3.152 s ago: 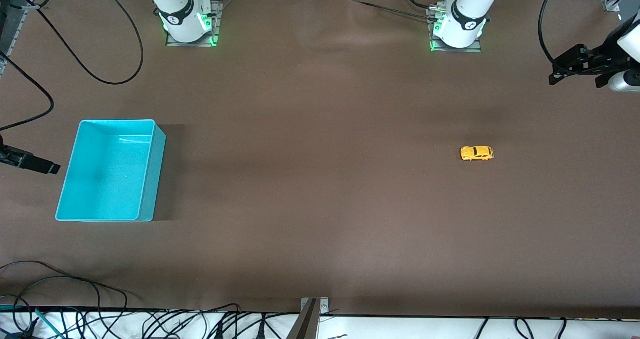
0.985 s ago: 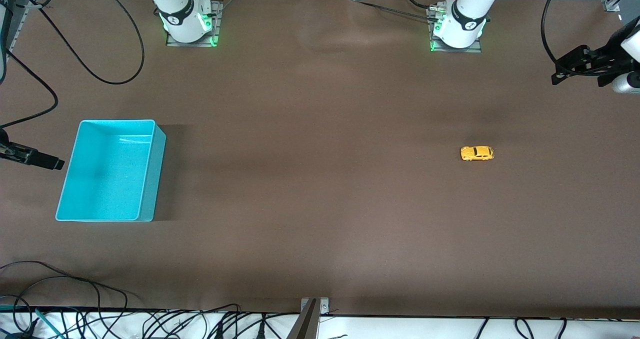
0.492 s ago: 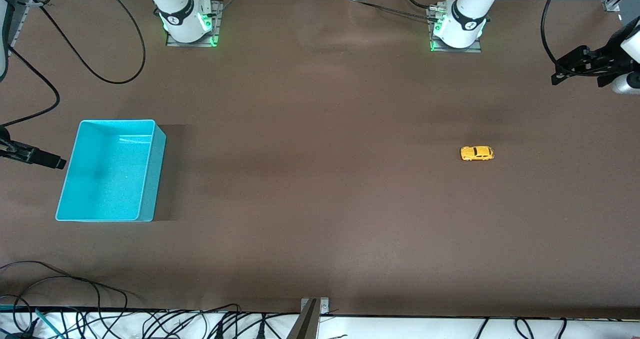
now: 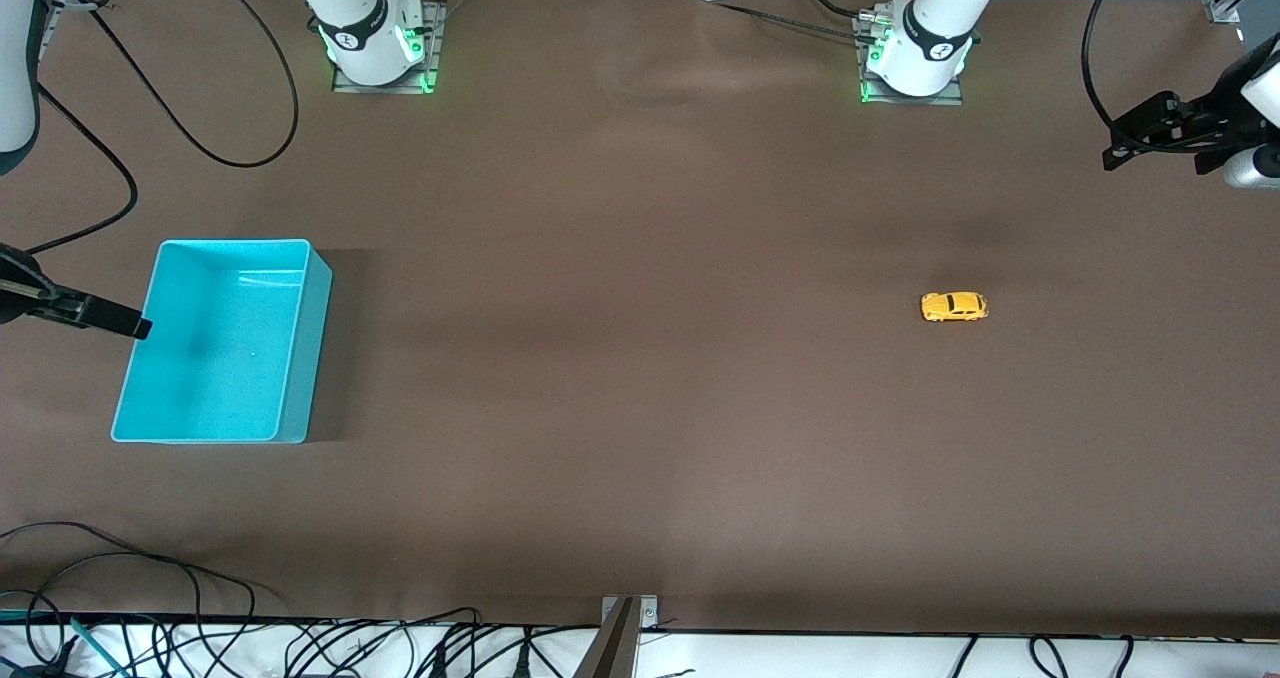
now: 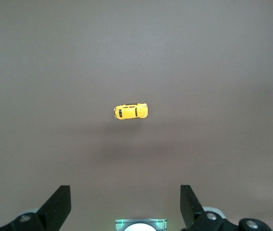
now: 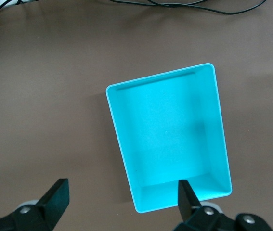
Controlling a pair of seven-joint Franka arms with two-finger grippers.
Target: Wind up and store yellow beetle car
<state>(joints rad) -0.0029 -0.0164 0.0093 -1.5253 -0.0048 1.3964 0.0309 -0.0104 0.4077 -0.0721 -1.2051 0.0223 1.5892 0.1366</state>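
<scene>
Robotics lab, bolted arm bases (image 4: 378, 43), trailing cables (image 4: 180, 108)

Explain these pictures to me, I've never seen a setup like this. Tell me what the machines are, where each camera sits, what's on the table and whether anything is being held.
Two white robot arms stand at a brown table, each ending in a two-finger gripper. One picture looks down from a high camera facing them; the other two come from cameras on the arms' wrists. A tiny yellow toy beetle car sits toward the left arm's end. An empty cyan plastic bin sits toward the right arm's end. The left gripper hangs open above the car. The right gripper hangs open at the bin's edge. Nothing is held.
</scene>
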